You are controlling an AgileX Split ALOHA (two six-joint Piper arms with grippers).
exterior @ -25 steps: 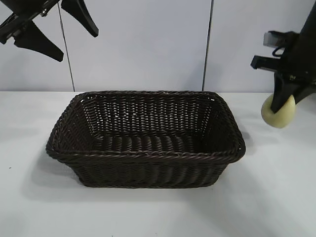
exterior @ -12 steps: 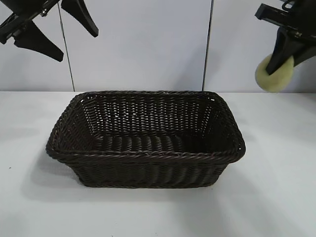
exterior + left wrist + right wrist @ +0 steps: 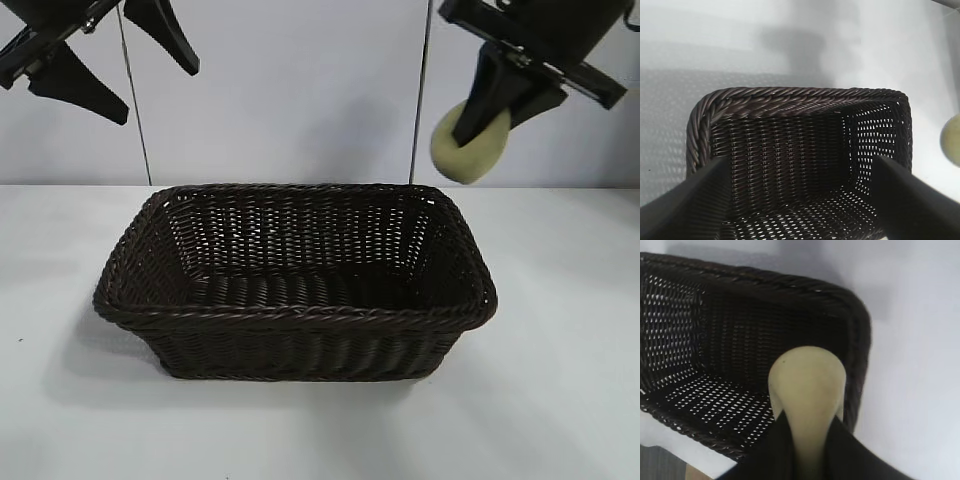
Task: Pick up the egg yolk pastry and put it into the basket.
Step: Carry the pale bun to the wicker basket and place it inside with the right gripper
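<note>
The dark brown wicker basket (image 3: 295, 280) sits at the table's centre, with nothing inside it. My right gripper (image 3: 478, 125) hangs high above the basket's far right corner, shut on the pale yellow egg yolk pastry (image 3: 468, 148). In the right wrist view the egg yolk pastry (image 3: 807, 390) is pinched between the two black fingers (image 3: 765, 455), with the basket (image 3: 740, 350) below and beyond it. My left gripper (image 3: 110, 65) stays high at the upper left, open and holding nothing. The left wrist view looks down into the basket (image 3: 800, 150), and the pastry (image 3: 952, 140) shows at one edge.
The white tabletop (image 3: 560, 380) spreads around the basket on all sides. A pale wall with two dark vertical seams (image 3: 422, 100) stands behind the table.
My right gripper has lifted the pastry from table height at the right and carried it up and leftward toward the basket's far right corner. The left arm has not moved.
</note>
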